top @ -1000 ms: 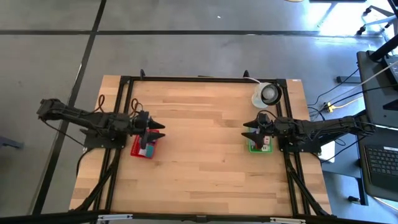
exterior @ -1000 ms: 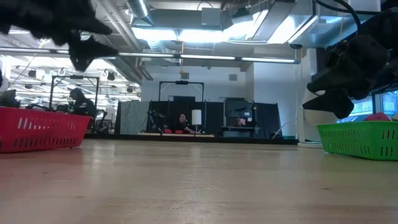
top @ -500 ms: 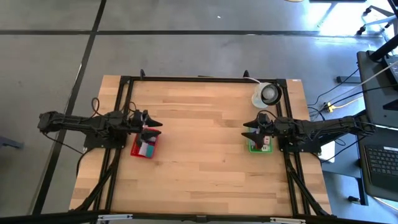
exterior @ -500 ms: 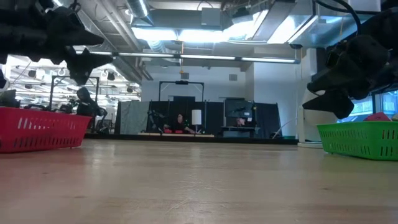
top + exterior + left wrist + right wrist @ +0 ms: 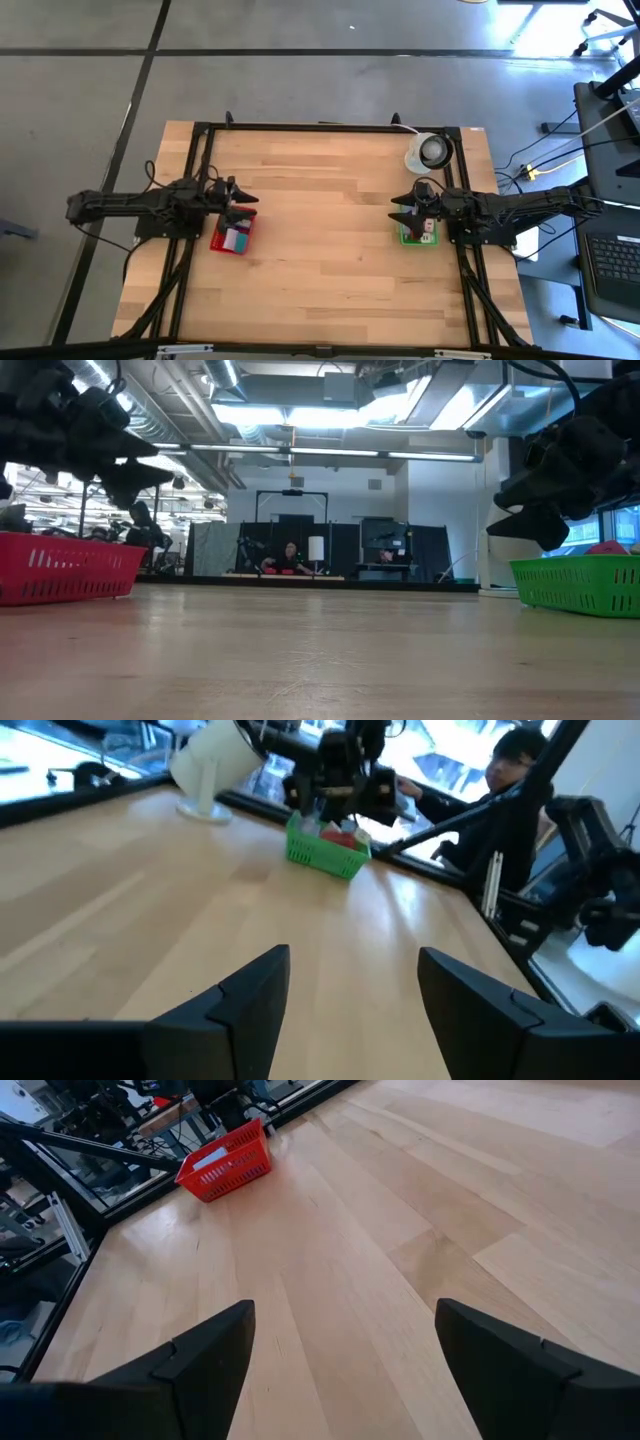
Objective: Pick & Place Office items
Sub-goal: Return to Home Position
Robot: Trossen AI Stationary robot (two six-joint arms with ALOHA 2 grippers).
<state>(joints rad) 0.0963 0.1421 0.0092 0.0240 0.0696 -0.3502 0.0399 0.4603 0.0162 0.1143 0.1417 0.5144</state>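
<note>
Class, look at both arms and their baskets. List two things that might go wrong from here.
1. The left claw, open, hangs over the red basket's edge; dipping low might snag its rim.
2. The right claw, open, hangs close above the green basket, where a pink item pokes above the rim; a sweep might knock it out.

The high camera hangs far above and looks straight down, taking in the whole counter and the floor around it. The low camera sits at counter height, close to the surface, and faces level across it into the room. Each wrist camera looks forward and slightly down over its own tool: the left tool toward the green basket, the right tool toward the red basket. Both baskets also show in the high and low views.
</note>
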